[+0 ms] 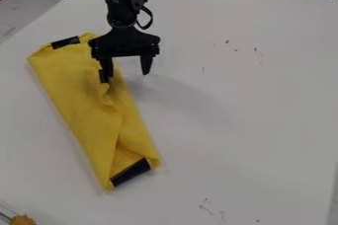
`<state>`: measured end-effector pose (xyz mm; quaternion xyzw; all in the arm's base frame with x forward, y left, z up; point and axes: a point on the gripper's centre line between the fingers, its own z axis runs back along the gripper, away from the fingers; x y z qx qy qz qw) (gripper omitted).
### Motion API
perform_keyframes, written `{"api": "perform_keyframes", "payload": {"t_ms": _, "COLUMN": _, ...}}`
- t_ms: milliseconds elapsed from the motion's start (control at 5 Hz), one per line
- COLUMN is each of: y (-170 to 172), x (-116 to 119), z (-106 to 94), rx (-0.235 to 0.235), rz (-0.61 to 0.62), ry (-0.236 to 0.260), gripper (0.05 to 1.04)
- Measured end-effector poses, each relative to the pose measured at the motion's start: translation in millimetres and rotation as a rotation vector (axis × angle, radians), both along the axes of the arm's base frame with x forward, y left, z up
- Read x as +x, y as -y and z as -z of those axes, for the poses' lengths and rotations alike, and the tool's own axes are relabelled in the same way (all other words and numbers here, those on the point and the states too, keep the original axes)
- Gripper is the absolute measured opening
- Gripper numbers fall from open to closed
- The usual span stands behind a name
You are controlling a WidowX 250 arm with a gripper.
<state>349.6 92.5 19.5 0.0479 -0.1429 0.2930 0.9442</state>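
While the claw [125, 75] is hanging wide open, gripping nothing, the cloth [89, 110] is lying at one finger, its long axis running past the claw toward the camera.

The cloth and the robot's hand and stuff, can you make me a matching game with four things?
1. cloth
2. hand
3. tabletop
4. small orange thing

A. black, with its fingers apart
B. in the picture's bottom left corner
C. white, under the cloth
D. yellow, with a black patch at each end

Right pairs: 1-D, 2-A, 3-C, 4-B
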Motion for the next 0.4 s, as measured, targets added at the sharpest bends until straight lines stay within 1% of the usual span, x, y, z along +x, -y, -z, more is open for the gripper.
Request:
{"api": "perform_keyframes", "payload": {"t_ms": 200, "y": 6, "x": 4, "z": -7.1, "rx": 0.008, "rz": -0.028, "ry": 0.068, "gripper": 1.000}}
{"api": "perform_keyframes", "payload": {"t_ms": 400, "y": 7, "x": 4, "z": -20.5, "rx": 0.029, "rz": 0.110, "ry": -0.027, "gripper": 1.000}}
